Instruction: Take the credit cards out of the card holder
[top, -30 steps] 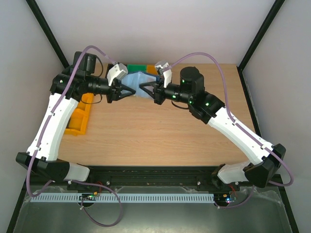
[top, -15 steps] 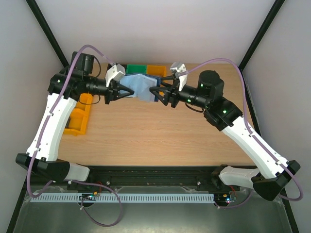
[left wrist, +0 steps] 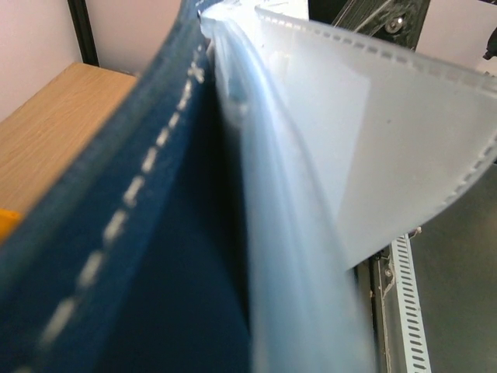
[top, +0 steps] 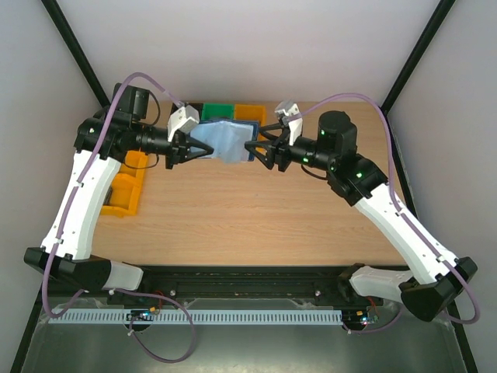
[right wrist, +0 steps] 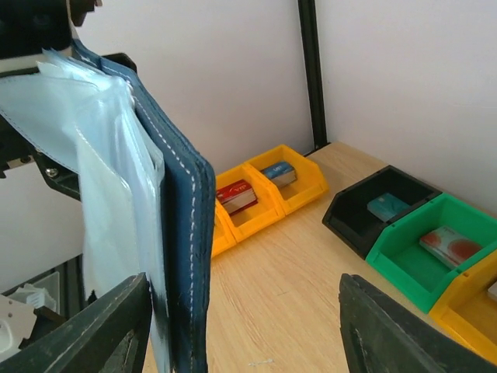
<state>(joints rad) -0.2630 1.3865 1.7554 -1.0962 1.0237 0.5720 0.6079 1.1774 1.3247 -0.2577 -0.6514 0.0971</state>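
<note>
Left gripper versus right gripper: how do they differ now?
The left gripper is shut on the card holder; the right gripper is open, clamping nothing. The left wrist view is filled by the holder; the right wrist view shows it beside one finger. Both face the holder above the table.

You're looking at a light wooden bench [top: 256, 210] closed in by plain white walls [top: 248, 47]. A black frame post [top: 75, 48] slants up from each far corner. The light is soft and even across the wood. Along the bench's near edge runs a black rail [top: 248, 273], then a white slotted cable duct [top: 233, 317] over a grey metal tray [top: 256, 350].
</note>
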